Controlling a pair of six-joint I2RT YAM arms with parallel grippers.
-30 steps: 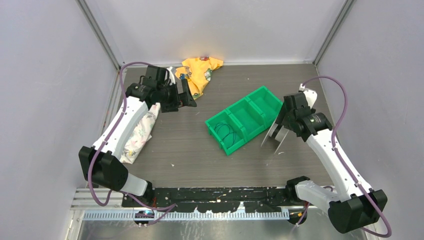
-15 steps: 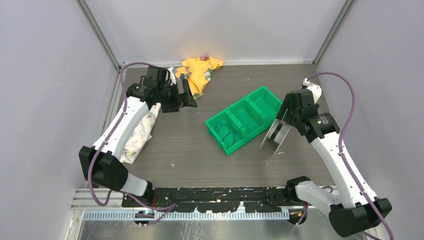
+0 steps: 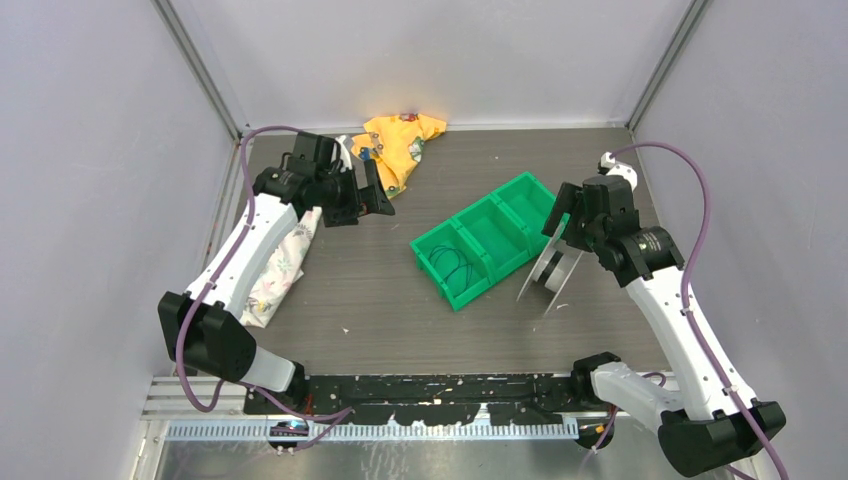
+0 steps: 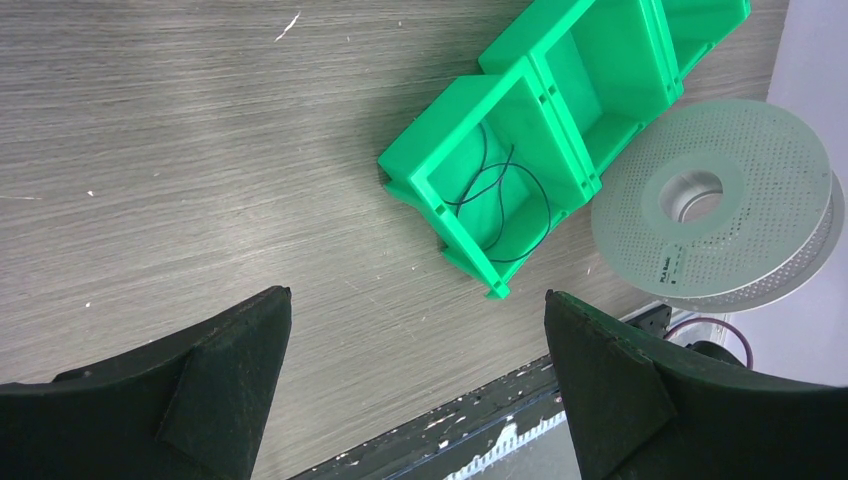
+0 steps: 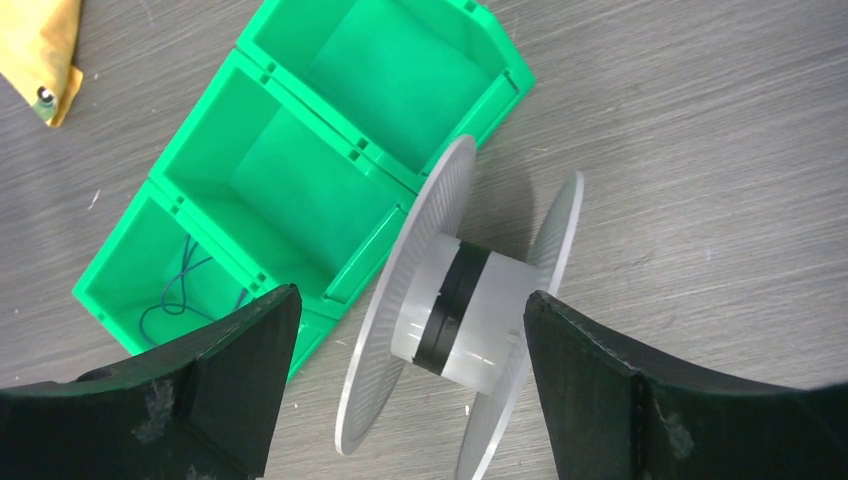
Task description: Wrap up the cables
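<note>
The cables [image 3: 456, 268] are thin dark wire lying in loose loops in the near-left compartment of the green bin [image 3: 520, 190]. They also show in the left wrist view [image 4: 497, 195] and the right wrist view [image 5: 178, 296]. A big pale spool [image 3: 548, 272] stands on its rims on the table just right of the bin, with a black band round its core [image 5: 455, 305]. My right gripper [image 5: 412, 293] is open above the spool, one finger to each side, holding nothing. My left gripper [image 3: 375, 192] is open and empty above the table's far left, well away from the bin.
A yellow cloth [image 3: 403, 140] lies at the back wall. A white floral cloth [image 3: 282, 262] lies under my left arm by the left wall. A black rail [image 3: 430, 385] runs along the table's near edge. Walls close in three sides.
My right arm has swung its wrist a little up and to the left over the spool. The spool has shifted a little toward the near left; the bin and my left arm have not moved.
</note>
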